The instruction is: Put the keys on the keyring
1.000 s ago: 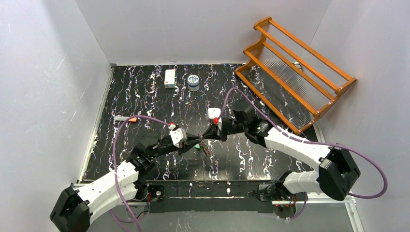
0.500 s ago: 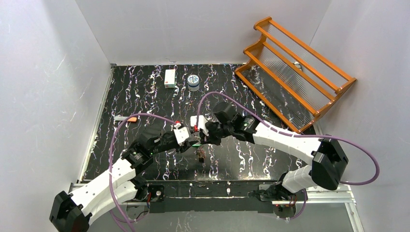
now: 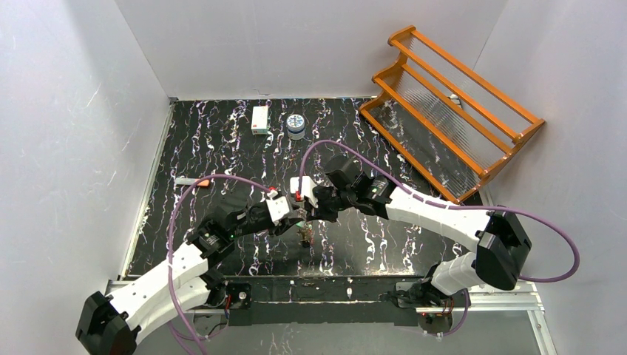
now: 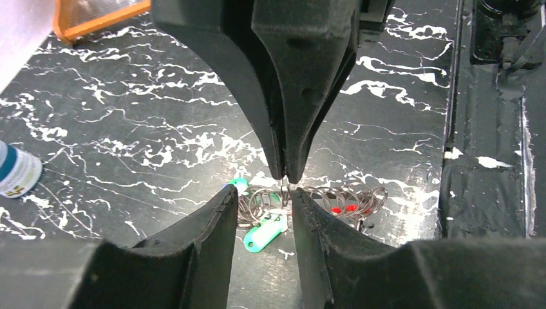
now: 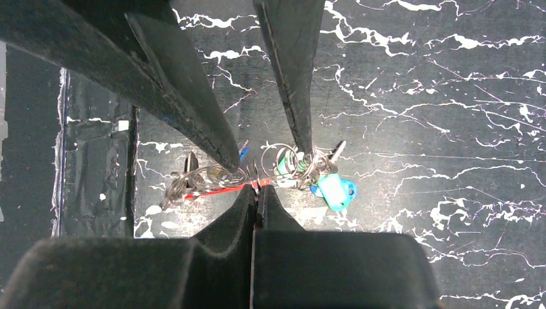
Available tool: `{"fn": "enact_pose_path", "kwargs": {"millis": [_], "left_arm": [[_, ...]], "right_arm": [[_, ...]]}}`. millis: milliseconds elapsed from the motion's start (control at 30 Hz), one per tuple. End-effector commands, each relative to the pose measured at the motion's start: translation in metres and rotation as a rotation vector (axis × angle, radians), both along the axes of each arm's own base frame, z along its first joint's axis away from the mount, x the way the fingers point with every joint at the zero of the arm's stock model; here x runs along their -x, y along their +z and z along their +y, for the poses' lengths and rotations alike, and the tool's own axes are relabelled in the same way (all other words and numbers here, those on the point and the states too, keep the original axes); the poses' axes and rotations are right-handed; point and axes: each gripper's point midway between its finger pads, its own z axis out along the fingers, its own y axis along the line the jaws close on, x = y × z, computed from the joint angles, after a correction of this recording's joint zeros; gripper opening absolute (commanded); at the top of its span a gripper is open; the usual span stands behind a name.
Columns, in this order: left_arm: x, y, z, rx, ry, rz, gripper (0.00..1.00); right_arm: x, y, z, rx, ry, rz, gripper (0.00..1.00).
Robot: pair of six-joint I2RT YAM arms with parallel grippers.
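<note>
Two grippers meet over the table (image 3: 222, 140): the right gripper (image 4: 285, 180) pinches the keyring (image 4: 257, 196) tight, apparently to steady it, while the left gripper (image 4: 264, 193) stands partly open astride its wire, keys (image 4: 341, 208) bunched beneath.

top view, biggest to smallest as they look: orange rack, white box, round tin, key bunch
1. orange rack, by far the largest
2. white box and round tin: they look about alike, so no ranking between them
3. key bunch, smallest, only partly visible
</note>
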Motion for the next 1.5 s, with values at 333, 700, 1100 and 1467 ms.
{"fn": "enact_pose_path", "kwargs": {"millis": [333,700,1100,1467], "left_arm": [[0.002,-0.009,-0.013,0.026,-0.048,0.049,0.22],[0.002,-0.02,-0.009,0.0,-0.029,0.067,0.05],[0.0,-0.026,-0.007,-0.03,-0.021,0.077,0.18],[-0.002,-0.028,-0.006,-0.027,-0.003,0.077,0.0]], "right_arm": [[-0.001,0.026,0.018,-0.078,0.021,-0.022,0.01],[-0.003,0.026,0.019,-0.079,0.012,-0.023,0.01],[-0.003,0.027,0.02,-0.084,0.004,-0.016,0.01],[-0.002,0.027,0.023,-0.096,-0.003,0.004,0.01]]}}
